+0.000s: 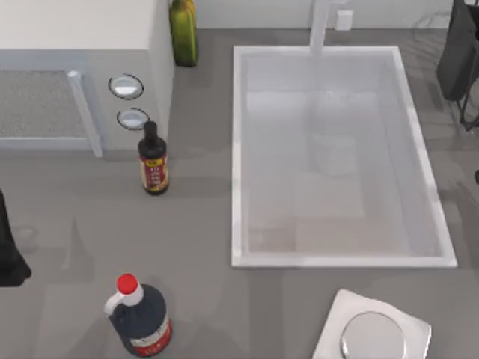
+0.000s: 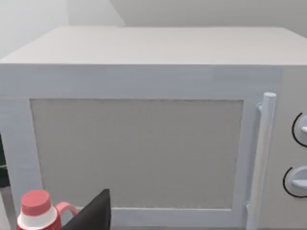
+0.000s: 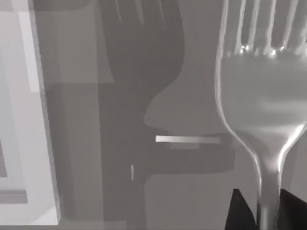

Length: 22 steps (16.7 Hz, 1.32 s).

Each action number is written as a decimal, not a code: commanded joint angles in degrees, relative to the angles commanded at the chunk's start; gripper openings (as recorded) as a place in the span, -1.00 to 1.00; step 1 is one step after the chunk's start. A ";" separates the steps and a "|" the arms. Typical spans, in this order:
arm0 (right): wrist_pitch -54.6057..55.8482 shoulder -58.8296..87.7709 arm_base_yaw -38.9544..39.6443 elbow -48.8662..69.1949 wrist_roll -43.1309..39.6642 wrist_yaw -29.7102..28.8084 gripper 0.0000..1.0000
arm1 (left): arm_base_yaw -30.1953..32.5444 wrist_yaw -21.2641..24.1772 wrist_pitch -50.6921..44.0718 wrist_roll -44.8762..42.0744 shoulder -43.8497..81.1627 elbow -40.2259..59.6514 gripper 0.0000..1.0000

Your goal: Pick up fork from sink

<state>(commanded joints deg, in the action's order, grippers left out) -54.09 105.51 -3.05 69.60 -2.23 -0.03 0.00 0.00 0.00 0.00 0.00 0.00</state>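
**Fork held up close in the right gripper, beside the sink**

The fork fills much of the right wrist view: a silver head with tines pointing away from the camera and a thin neck running back toward it. The right gripper has its two dark fingers closed tight on either side of that neck, so it holds the fork. Behind the fork lies grey counter with the fork's shadow on it, and the pale rim of the sink runs along one side, well apart from the tines.

From above, the sink is a large white basin taking up the table from the centre out toward 3 o'clock, with a white faucet post at its 12 o'clock rim. The right arm is a dark shape at the table's 2 o'clock edge.

Outward from the sink: a white square plate with a round metal disc at 5 o'clock, a red-capped dark jug at 7 o'clock, a small dark sauce bottle toward 9 o'clock, a green bottle at 11 o'clock, and a white microwave at 10 o'clock.

The left arm sits parked at the table's 8 o'clock edge; I cannot tell how its gripper stands.
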 joint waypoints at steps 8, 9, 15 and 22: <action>0.00 0.00 0.00 0.00 0.00 0.00 -0.25 | 0.00 0.00 0.00 0.00 0.00 0.00 1.00; 0.00 0.00 0.00 0.00 0.00 0.00 -0.10 | 0.00 0.00 0.00 0.00 0.00 0.00 1.00; 0.00 0.00 0.00 0.00 0.00 0.00 0.81 | 0.00 0.00 0.00 0.00 0.00 0.00 1.00; 0.00 0.00 0.00 0.00 0.00 0.00 1.00 | 0.00 0.00 0.00 0.00 0.00 0.00 1.00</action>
